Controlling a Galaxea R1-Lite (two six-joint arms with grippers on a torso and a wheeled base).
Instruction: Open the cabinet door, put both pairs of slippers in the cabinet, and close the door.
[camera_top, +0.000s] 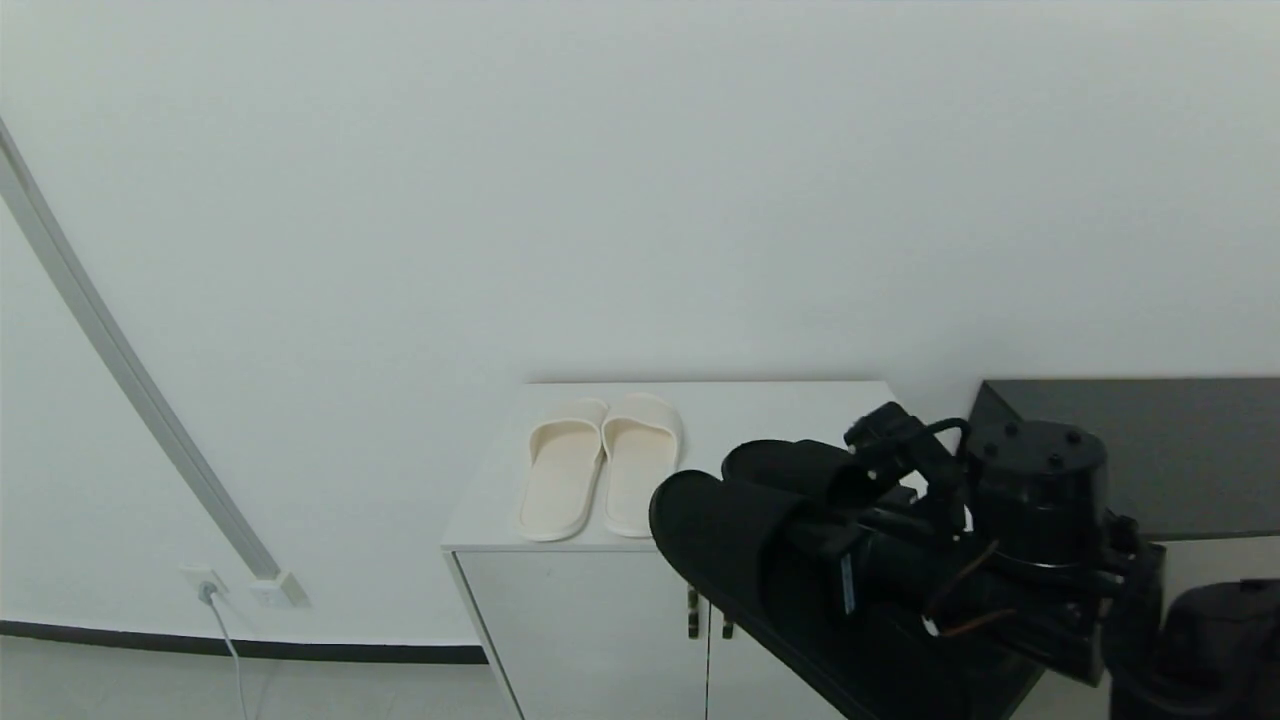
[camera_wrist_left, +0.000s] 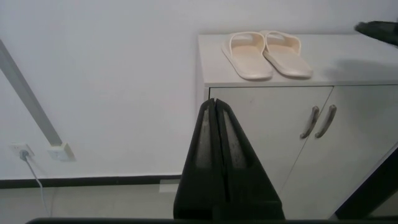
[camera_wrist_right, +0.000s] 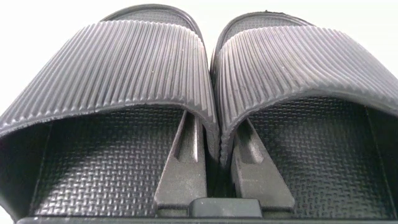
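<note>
While the cabinet (camera_top: 580, 620) stands against the far wall with both doors closed and their two handles (camera_wrist_left: 309, 122) side by side at the middle seam, the white slippers (camera_top: 600, 465) lie together on its top, left of centre, toes toward the wall. The right end effector (camera_wrist_right: 216, 124) holds the black slippers (camera_top: 730, 530) in the air near the right part of the cabinet's front edge. Its two fingers (camera_wrist_right: 186, 162) reach under the straps, one in each slipper, and pinch the adjoining inner edges together, so the jaws are nearly closed on the pair. The left end effector (camera_wrist_left: 215, 109) sits nearer and to the left, facing the left door, its fingers pressed flat together with nothing between them. Right of the cabinet is what looks like a dark worktop (camera_top: 1180, 450), and a wall socket (camera_top: 203, 585) with a cable sits low on the far left.
</note>
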